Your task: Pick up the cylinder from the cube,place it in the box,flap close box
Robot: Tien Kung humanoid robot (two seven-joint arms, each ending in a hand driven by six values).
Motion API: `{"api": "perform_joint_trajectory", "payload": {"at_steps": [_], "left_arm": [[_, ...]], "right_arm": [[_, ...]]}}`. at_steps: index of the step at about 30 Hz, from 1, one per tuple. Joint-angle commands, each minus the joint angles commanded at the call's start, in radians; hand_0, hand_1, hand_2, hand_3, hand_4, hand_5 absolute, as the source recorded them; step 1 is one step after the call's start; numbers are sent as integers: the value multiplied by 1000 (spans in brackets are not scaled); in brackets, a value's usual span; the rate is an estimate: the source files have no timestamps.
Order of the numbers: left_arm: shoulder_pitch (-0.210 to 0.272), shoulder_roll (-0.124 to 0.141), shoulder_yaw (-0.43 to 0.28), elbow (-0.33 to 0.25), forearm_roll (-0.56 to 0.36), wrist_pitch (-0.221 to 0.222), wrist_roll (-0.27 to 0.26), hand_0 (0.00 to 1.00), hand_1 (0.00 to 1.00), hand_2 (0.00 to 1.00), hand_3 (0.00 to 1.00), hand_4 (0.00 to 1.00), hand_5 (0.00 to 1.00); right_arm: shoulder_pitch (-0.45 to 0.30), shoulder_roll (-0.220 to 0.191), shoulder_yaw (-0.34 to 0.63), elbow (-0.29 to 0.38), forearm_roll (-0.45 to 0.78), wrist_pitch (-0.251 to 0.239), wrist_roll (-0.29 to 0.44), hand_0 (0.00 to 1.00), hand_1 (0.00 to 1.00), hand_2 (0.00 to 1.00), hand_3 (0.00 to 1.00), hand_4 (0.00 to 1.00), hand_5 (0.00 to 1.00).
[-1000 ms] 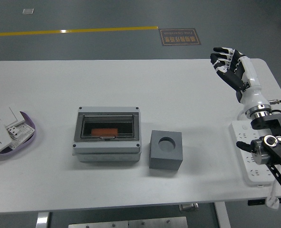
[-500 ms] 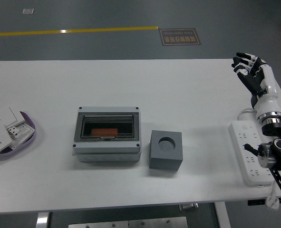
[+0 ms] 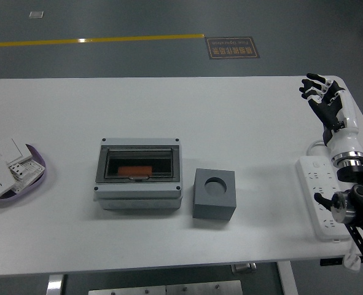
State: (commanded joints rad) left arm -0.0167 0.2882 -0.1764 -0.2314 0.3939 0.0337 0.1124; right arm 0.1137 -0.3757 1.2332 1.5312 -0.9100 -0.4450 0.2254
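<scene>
A grey box (image 3: 139,174) sits mid-table with its clear flap down over an orange cylinder (image 3: 136,169). Just right of it stands a grey cube (image 3: 214,194), its round hole empty. The right hand (image 3: 326,101) hangs over the table's (image 3: 187,110) far right edge, fingers spread, holding nothing, above a white power strip (image 3: 321,195). A purple dish (image 3: 27,174) of switch plates lies far left.

One sign in sight: a dark brown floor plate (image 3: 232,47) beyond the bench's far edge, just past the end of the yellow line (image 3: 94,40). It carries two rows of pale lettering, a lower row that looks like Chinese characters and an upper, smaller row, but both are too small and blurred to read. The box (image 3: 139,173), the cube (image 3: 214,193), the power strip (image 3: 321,193) and the wall-switch plates (image 3: 7,161) at the left show no legible print, label or number.
</scene>
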Motion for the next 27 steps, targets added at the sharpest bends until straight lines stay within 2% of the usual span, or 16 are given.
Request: {"api": "perform_joint_trajectory", "payload": {"at_steps": [27], "left_arm": [[-3,-17,-34,2,11,-2,-2,601,627,617,640,694,212]], "right_arm": [[-6,0,9,-12,31,-23,40,713,648,643,659,744,377]]}}
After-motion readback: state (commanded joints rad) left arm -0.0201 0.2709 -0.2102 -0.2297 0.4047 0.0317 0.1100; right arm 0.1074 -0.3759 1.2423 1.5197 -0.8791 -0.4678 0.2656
